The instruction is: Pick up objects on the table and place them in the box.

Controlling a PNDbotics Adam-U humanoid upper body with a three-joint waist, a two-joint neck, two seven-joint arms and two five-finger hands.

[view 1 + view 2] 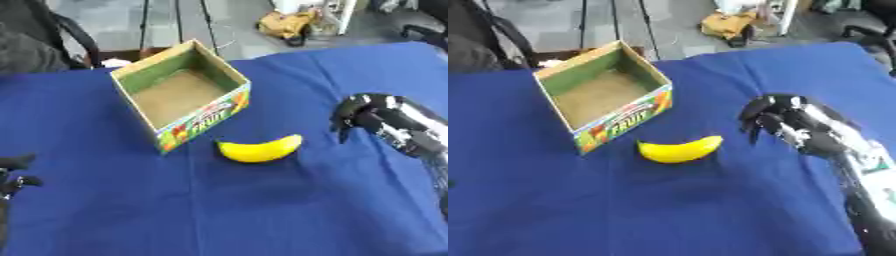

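On the blue worktop (105,210), a banana (260,148) lies just beside the box (140,75), near its front corner. Right of the banana, clear of it, the right hand (776,120) is held with fingers curled downward, grasping nothing. For a sound grasp, the fingers should be spread and closed across the banana's middle (its thickest part). The box appears empty. At the lower left edge the left hand (16,172) is partly seen; its state cannot be told.

Grey floor (131,22) beyond the blue-clothed table (219,210) — black chair (70,30) far left.
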